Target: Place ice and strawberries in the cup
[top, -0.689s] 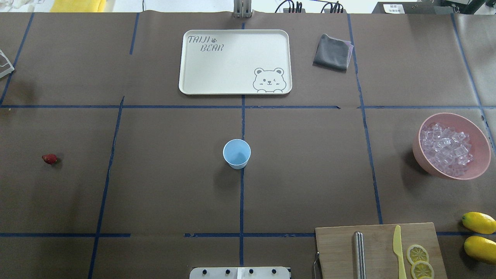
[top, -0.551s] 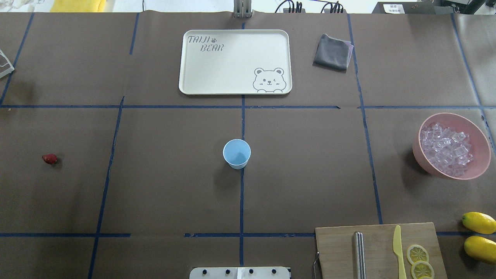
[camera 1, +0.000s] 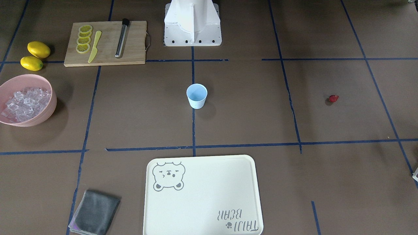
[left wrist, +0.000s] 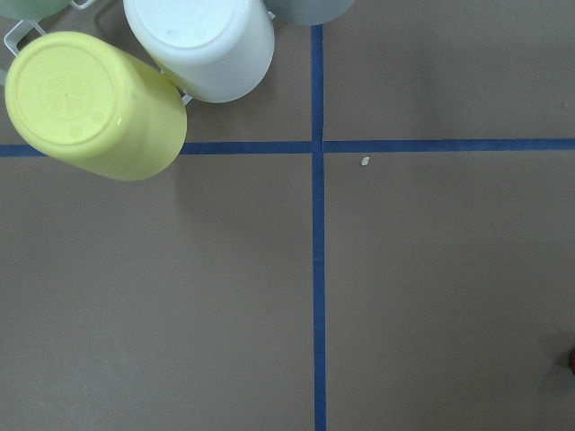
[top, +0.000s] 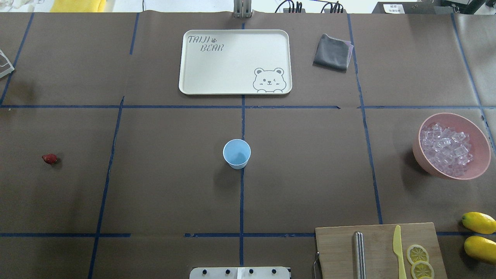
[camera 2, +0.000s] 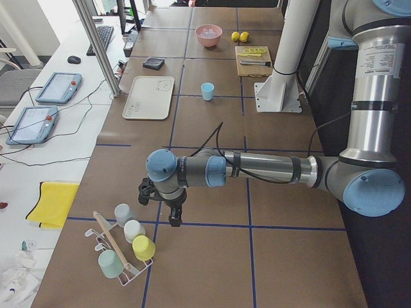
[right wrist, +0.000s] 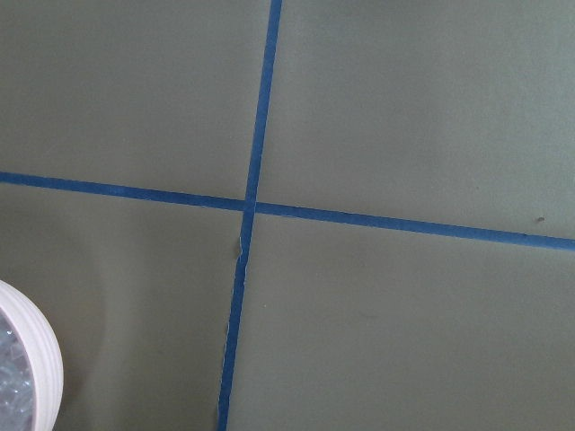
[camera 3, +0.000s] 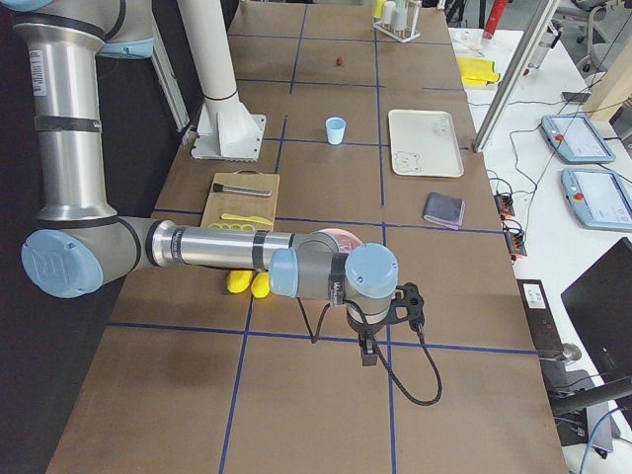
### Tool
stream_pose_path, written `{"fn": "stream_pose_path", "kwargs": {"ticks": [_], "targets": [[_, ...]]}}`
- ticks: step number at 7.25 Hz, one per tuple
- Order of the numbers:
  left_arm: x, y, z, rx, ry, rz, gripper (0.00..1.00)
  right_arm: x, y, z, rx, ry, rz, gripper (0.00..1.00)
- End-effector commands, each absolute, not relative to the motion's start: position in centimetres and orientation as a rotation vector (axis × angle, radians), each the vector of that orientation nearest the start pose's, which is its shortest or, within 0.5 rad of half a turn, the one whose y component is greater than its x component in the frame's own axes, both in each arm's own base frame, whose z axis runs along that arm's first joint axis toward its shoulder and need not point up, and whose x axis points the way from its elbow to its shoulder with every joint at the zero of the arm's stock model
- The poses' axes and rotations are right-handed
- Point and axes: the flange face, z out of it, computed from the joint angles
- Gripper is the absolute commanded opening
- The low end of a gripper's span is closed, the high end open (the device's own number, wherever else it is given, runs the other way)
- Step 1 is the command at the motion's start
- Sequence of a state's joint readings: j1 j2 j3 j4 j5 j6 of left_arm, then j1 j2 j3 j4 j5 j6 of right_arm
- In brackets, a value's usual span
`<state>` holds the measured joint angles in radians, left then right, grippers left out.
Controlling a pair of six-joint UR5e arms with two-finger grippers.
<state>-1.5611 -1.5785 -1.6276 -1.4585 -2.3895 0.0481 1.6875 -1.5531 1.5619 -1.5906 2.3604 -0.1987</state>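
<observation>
The pale blue cup (top: pixel 236 154) stands upright and empty at the table's middle, also seen in the front-facing view (camera 1: pixel 196 96). One dark-red strawberry (top: pixel 49 159) lies alone far to the left. Clear ice cubes (top: pixel 445 149) fill the pink bowl (top: pixel 421 155) at the right edge. Neither arm reaches into the overhead or front-facing views. My left gripper (camera 2: pixel 172 215) hangs over the table beside a cup rack, far from the cup. My right gripper (camera 3: pixel 367 348) hangs beyond the pink bowl, on the side away from the cup. Both are open.
A cream tray (top: pixel 186 77) and a folded grey cloth (top: pixel 332 52) lie at the far side. A wooden board (top: pixel 337 248) holds a metal bar, a yellow knife and lemon slices; two lemons (top: pixel 479 222) sit beside it. A rack with upturned cups (left wrist: pixel 94 103) stands near the left gripper.
</observation>
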Motion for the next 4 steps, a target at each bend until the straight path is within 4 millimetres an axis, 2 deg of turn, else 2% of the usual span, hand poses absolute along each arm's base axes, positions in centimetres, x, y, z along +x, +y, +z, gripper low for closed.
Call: {"fn": "stream_pose_path", "kwargs": {"ticks": [1,4], "targets": [[-5.5,-49.2,63.4,-0.028,0.818,0.036,1.0,12.0,-48.8,65.7,0.104,-0.786,-0.059,1.0],[-5.6,-48.9,63.2,-0.023,0.82,0.038,1.0,11.7,-49.1,64.5,0.109,-0.809,-0.029,1.0]]}}
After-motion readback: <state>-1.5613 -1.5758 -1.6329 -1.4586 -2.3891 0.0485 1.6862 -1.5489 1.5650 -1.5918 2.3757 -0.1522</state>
